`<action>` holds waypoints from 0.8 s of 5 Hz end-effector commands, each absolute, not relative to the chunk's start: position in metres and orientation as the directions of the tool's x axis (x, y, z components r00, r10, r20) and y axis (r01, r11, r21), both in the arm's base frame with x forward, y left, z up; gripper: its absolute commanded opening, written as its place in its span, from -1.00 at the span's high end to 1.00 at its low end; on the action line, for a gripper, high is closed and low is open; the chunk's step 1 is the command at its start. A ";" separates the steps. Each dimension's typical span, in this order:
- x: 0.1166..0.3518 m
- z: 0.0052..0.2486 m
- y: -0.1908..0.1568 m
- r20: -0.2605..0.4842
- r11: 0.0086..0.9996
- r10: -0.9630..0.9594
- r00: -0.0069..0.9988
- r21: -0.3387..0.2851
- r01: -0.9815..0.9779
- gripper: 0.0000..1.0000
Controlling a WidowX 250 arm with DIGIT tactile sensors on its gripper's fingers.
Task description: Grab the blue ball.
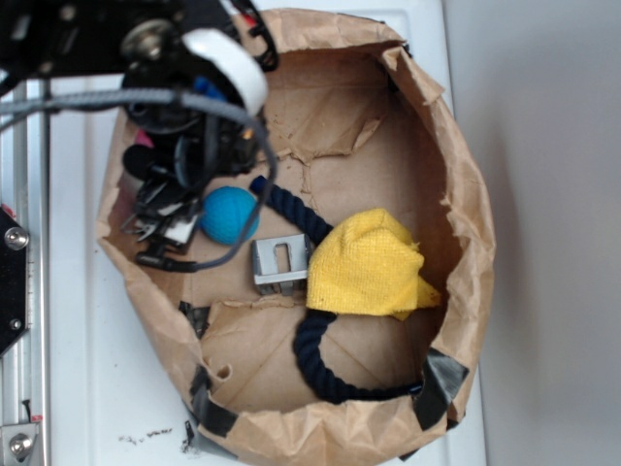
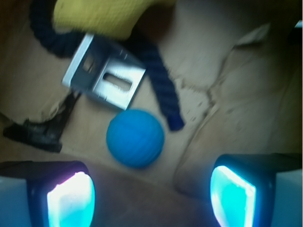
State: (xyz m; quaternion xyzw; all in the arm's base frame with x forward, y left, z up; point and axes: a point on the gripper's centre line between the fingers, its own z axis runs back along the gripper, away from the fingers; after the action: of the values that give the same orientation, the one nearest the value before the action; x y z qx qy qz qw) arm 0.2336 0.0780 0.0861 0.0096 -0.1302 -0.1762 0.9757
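Wrist view: gripper [image 2: 151, 196] spread wide, nothing held | blue ball [image 2: 135, 138] at lower centre on the paper bag [image 1: 466, 194] floor, near the metal block [image 2: 105, 75] | step judged: approach | next: descent, ball centred, fingers closed.

From my exterior feed the light is bright, even and soft-shadowed. My wrist feed is dimmer and blurred throughout; the finger pads [image 2: 71, 201] glare cyan-white, and the blue ball [image 2: 135, 138] looks soft-edged.
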 end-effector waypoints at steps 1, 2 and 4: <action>0.243 0.068 0.062 0.265 0.930 -0.350 0.898 0.216 0.298 -1.00; 0.247 0.060 0.058 0.264 0.928 -0.351 0.898 0.223 0.298 -1.00; 0.243 0.055 0.045 0.251 0.928 -0.355 0.900 0.209 0.308 -1.00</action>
State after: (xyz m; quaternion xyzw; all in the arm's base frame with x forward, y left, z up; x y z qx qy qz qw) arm 0.2345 0.0515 0.0433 0.0750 -0.1257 -0.1565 0.9768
